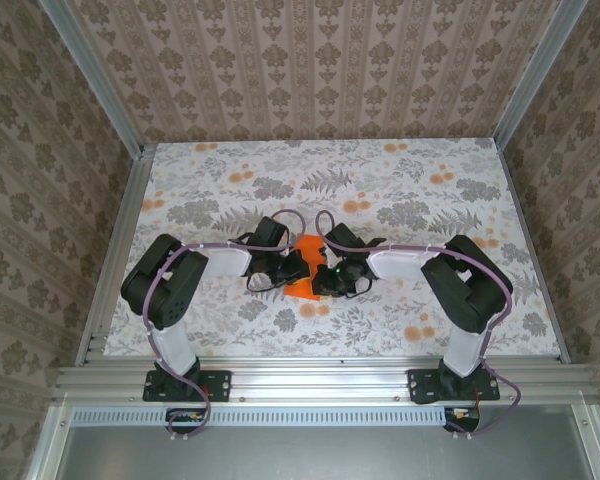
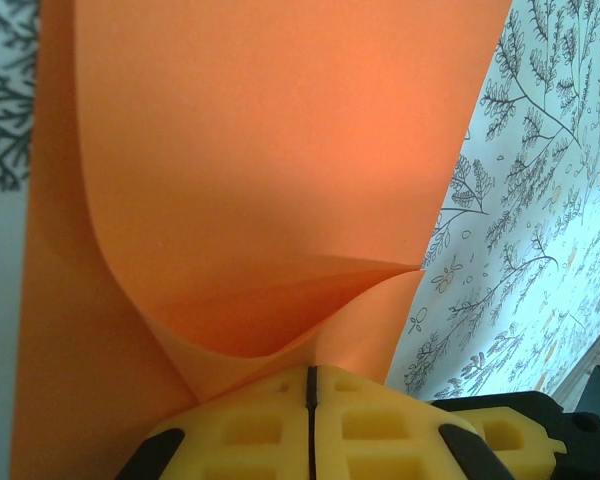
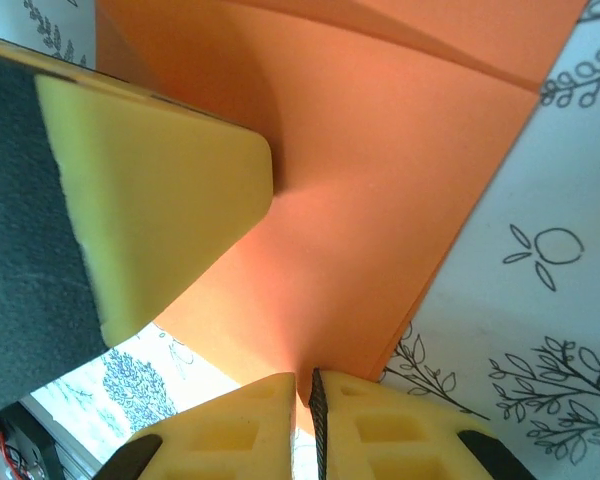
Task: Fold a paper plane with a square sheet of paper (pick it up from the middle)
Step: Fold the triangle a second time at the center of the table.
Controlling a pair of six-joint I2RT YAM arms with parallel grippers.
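The square sheet of paper is bright orange and lies bent between my two grippers at the middle of the table. In the left wrist view the sheet curls over itself into a soft fold, and my left gripper is shut on its lower edge. My right gripper is at another edge of the sheet, its yellow jaws slightly open. One yellow finger of the left gripper lies against the sheet from the left. From above, the left gripper and the right gripper nearly touch.
The table carries a print of grey leaves and pale orange flowers. Patterned walls and aluminium posts close in the back and sides. An aluminium rail runs along the near edge by the arm bases.
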